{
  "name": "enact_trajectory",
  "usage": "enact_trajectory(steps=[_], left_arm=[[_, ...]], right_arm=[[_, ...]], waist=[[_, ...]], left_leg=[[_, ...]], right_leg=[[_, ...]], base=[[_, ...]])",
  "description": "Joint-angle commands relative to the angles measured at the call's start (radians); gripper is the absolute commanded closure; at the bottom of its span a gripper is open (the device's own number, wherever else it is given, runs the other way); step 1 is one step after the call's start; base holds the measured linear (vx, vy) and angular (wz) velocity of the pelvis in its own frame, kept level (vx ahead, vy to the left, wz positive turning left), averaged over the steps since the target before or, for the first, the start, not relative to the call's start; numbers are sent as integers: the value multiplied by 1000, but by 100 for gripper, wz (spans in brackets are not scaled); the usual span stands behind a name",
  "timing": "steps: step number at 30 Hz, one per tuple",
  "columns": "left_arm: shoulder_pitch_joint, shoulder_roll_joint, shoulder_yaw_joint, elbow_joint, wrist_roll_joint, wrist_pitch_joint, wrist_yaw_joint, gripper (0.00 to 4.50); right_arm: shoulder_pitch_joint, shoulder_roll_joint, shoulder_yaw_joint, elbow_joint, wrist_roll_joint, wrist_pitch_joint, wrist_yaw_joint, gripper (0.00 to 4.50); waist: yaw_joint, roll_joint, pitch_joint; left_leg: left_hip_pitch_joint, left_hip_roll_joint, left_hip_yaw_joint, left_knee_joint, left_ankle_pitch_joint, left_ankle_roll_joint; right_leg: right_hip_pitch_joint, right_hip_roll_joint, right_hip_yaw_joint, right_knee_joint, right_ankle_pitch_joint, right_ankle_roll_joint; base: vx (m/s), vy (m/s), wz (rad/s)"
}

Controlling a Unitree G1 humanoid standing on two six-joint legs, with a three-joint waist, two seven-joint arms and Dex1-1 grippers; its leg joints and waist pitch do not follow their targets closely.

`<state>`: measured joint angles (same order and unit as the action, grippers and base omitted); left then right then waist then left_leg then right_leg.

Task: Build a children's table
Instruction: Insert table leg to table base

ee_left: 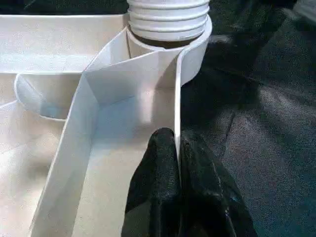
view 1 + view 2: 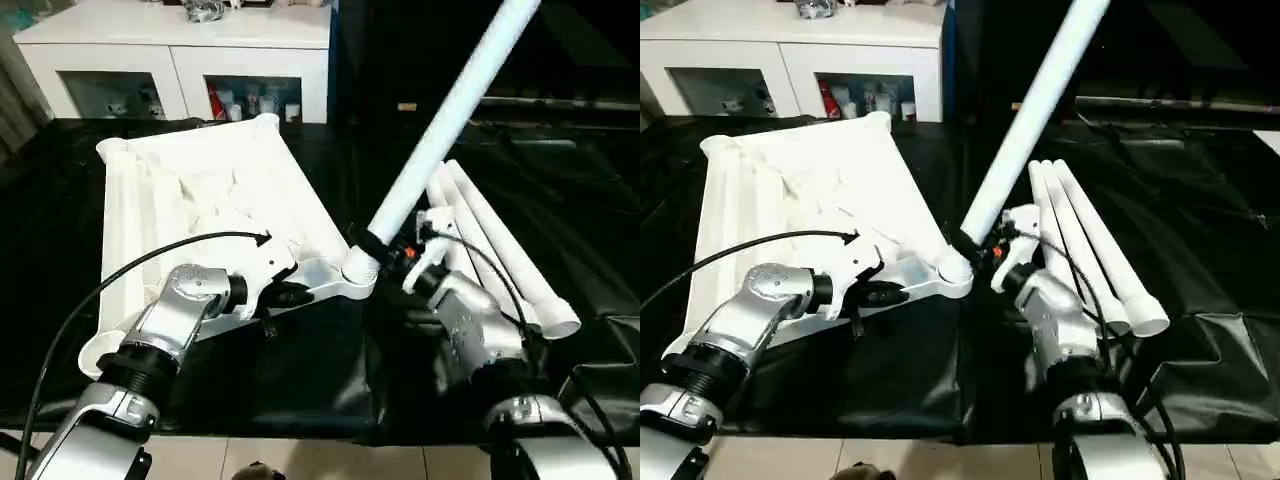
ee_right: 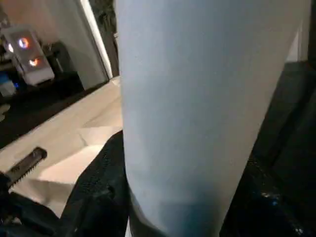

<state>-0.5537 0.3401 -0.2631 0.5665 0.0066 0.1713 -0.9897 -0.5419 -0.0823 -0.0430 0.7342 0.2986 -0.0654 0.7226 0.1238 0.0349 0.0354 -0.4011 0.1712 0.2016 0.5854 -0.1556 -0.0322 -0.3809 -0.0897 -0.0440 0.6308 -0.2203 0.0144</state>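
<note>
Left gripper [image 1: 177,163], at 7 o'clock, pinches the tabletop [image 2: 200,190] rim beside its corner socket [image 2: 358,268]. Right gripper [image 2: 375,243], at 5 o'clock, clasps the leg [image 2: 450,110] tilted in that socket. Three spare legs [image 2: 500,250] lie at 2 o'clock.

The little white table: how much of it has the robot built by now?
Not much looks finished. The tabletop lies upside down on the black work table, and the left gripper is pinched shut on its rim. The right gripper clasps one leg, its ribbed end sitting at a corner socket, tilted, not visibly seated. Three more legs lie beside it, waiting.
</note>
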Motion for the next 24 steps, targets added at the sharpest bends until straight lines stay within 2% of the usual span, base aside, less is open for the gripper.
enact_trajectory(steps=[1, 4, 6, 7, 8, 9, 10, 12, 13, 15, 16, 19, 20, 22, 24], left_arm=[[5, -18, 11, -7, -21, -33, -1, 450], [9, -17, 8, -13, -20, -31, -3, 450], [18, -16, 4, -21, -18, -32, -6, 450], [22, -16, 1, -20, -16, -36, -6, 450], [22, -16, 0, -18, -13, -39, -6, 450], [22, -16, -2, -17, -12, -42, -5, 450], [24, -17, -3, -16, -11, -44, -4, 450], [25, -17, -3, -20, -11, -43, -2, 450], [24, -17, -2, -23, -11, -42, -3, 450], [24, -16, -2, -24, -12, -42, -4, 450], [20, -12, -3, -21, -9, -46, -7, 450], [13, -1, -9, -15, -2, -61, -23, 450], [12, 1, -12, -16, 0, -64, -27, 450], [8, 11, -24, -17, 12, -74, -39, 450], [5, 16, -30, -16, 18, -79, -43, 450]], right_arm=[[59, -13, 44, 43, -83, 19, -35, 260], [73, -16, 71, 12, -106, 15, -32, 260], [88, -20, 117, -25, -140, 13, -21, 260], [89, -22, 129, -33, -150, 13, -19, 260], [87, -23, 133, -34, -154, 12, -17, 260], [84, -24, 138, -33, -157, 13, -14, 260], [83, -24, 142, -34, -162, 14, -10, 260], [82, -25, 149, -31, -168, 18, -3, 260], [76, -25, 153, -24, -170, 24, 4, 260], [69, -26, 157, -13, -173, 28, 9, 260], [53, -28, 161, 8, -172, 42, 22, 260], [14, -33, 164, 52, -173, 76, 48, 260], [6, -34, 163, 62, -173, 82, 53, 260], [-20, -41, 161, 98, -180, 78, 67, 260], [-30, -45, 162, 113, -182, 76, 74, 260]], waist=[[-8, 1, -48], [-10, -1, -45], [-11, -2, -45], [-13, -2, -45], [-15, -7, -45], [-15, -6, -45], [-17, -19, -44], [-15, -13, -42], [-15, -22, -41], [-15, -18, -40], [-17, -23, -39], [-20, -23, -36], [-24, -23, -36], [-25, -22, -35], [-27, -23, -35]], left_leg=[[41, 66, -40, -89, -412, -45], [42, 68, -42, -92, -431, -47], [41, 68, -43, -94, -429, -50], [42, 68, -42, -94, -434, -51], [42, 67, -41, -94, -435, -50], [42, 67, -42, -94, -434, -48], [41, 66, -39, -93, -424, -38], [41, 66, -39, -93, -414, -31], [42, 68, -39, -95, -410, -25], [42, 68, -40, -95, -413, -28], [42, 67, -41, -96, -420, -30], [43, 69, -42, -98, -438, -36], [41, 67, -45, -99, -448, -41], [46, 69, -47, -100, -477, -54], [46, 68, -48, -102, -486, -58]], right_leg=[[3, -74, 43, -102, -314, -178], [0, -73, 44, -107, -350, -167], [1, -72, 44, -106, -349, -161], [-1, -71, 45, -106, -343, -161], [-1, -71, 45, -107, -343, -162], [0, -72, 46, -106, -342, -163], [1, -74, 47, -111, -349, -164], [1, -75, 48, -111, -357, -163], [1, -77, 48, -114, -391, -155], [-1, -77, 48, -116, -408, -150], [-1, -78, 48, -116, -424, -148], [-3, -79, 49, -121, -452, -142], [0, -79, 47, -120, -472, -139], [-6, -80, 48, -123, -495, -133], [-6, -80, 48, -124, -500, -134]], base=[[0, 0, 0], [0, 0, 0], [0, 0, 0], [0, 0, 0], [0, 0, 0], [0, 0, 0], [0, 0, 0], [0, 0, 0], [0, 0, 0], [0, 0, 0], [0, 0, 0], [0, 0, 0], [0, 0, 0], [0, 0, 0], [0, 0, 0]])
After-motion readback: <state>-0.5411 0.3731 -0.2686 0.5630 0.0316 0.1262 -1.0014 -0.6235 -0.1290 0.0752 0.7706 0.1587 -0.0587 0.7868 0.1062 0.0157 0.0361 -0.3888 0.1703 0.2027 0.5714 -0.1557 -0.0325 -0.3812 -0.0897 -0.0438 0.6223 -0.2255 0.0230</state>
